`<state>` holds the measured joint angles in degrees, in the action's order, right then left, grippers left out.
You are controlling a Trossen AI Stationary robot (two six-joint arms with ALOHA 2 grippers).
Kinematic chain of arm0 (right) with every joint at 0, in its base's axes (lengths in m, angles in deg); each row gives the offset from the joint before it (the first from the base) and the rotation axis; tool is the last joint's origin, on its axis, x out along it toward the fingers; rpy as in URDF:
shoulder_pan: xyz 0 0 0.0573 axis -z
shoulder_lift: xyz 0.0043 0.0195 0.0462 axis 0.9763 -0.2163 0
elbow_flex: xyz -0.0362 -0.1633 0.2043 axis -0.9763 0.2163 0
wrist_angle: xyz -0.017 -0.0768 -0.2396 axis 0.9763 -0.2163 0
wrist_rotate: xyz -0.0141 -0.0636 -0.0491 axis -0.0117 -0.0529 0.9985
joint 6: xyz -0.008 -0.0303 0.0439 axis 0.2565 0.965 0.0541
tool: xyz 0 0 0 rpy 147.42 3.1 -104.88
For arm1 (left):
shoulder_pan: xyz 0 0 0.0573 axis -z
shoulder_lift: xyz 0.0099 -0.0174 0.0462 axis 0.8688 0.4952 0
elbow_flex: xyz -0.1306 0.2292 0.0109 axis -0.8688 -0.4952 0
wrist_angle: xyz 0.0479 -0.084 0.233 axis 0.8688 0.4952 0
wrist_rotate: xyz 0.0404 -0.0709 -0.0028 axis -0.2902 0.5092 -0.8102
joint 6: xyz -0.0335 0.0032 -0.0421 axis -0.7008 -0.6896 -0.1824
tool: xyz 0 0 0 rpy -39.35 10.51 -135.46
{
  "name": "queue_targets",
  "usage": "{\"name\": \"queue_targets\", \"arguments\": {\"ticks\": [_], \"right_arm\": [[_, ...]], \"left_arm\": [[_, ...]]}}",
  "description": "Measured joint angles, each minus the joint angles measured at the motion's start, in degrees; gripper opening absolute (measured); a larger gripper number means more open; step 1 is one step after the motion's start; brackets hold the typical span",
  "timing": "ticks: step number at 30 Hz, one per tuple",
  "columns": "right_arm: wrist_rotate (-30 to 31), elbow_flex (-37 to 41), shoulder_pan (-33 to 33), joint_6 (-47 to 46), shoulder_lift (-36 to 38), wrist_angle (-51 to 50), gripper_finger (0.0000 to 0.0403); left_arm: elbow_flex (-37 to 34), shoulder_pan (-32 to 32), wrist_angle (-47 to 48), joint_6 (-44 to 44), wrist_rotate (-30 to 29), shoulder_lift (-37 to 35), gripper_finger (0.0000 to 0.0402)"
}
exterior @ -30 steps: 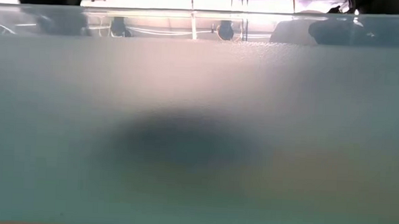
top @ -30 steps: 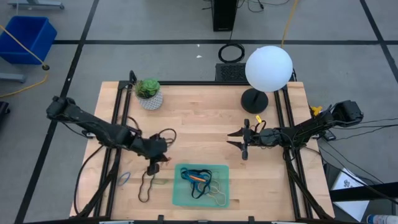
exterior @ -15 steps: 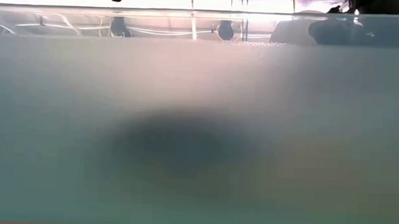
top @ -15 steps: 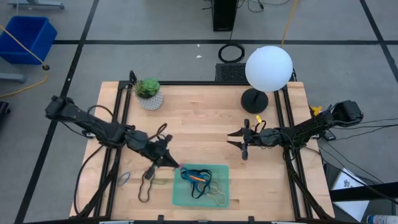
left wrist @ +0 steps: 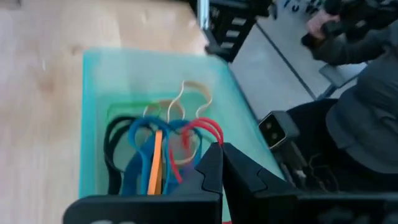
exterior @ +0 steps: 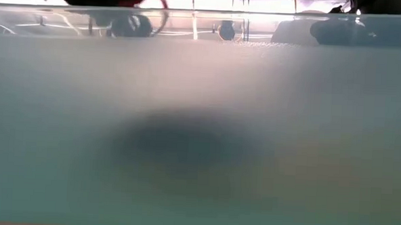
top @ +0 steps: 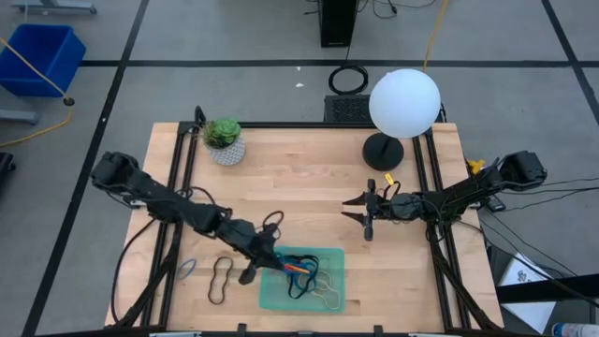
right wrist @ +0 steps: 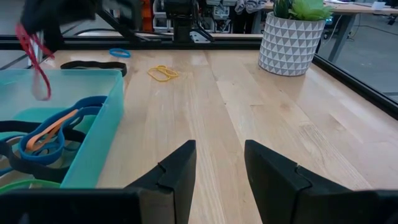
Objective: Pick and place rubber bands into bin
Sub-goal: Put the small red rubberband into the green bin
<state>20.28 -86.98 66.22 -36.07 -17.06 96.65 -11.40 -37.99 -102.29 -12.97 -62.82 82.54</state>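
The green bin (top: 332, 262) sits near the table's front edge and holds blue, black, orange and tan rubber bands (left wrist: 149, 155). My left gripper (top: 268, 257) is over the bin's left wall, shut on a red rubber band (right wrist: 36, 59) that dangles above the bin. A black band (top: 222, 279), a blue band (top: 187, 270) and a yellow band (right wrist: 163, 73) lie flat on the wood left of the bin. My right gripper (top: 365, 217) waits open over the table's right half, holding nothing. My left gripper pinches the red band between its two fingertips, at the top of the loop (left wrist: 213, 138). The fingers slant down from the table's left. The band hangs slack below them, lifted clear above the bin's left end (right wrist: 93, 87).
A potted plant (top: 223, 140) stands at the far left of the table and a white globe lamp (top: 402, 103) at the far right. Bare wood lies between the two grippers. The bin's translucent wall (exterior: 199, 139) fills the low view. A person sits beyond the table (left wrist: 367, 93).
My left gripper has moved toward the table's right and near edge, from beside the black band to over the bin's left wall, tipping and rolling as it went. It has stayed shut, and the red band has travelled with it, clear of the table.
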Motion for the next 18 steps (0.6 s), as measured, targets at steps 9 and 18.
{"name": "queue_targets", "arguments": {"ticks": [9,18], "right_arm": [[0.0,0.0,0.0,0.0,0.0,-0.35,0.0132],[0.0,0.0,0.0,-0.1,0.0,-0.35,0.0132]], "left_arm": [[0.0,0.0,-1.22,-5.32,-0.04,9.08,0.001],[0.0,0.0,-1.09,-9.23,-0.61,13.55,0.0024]]}}
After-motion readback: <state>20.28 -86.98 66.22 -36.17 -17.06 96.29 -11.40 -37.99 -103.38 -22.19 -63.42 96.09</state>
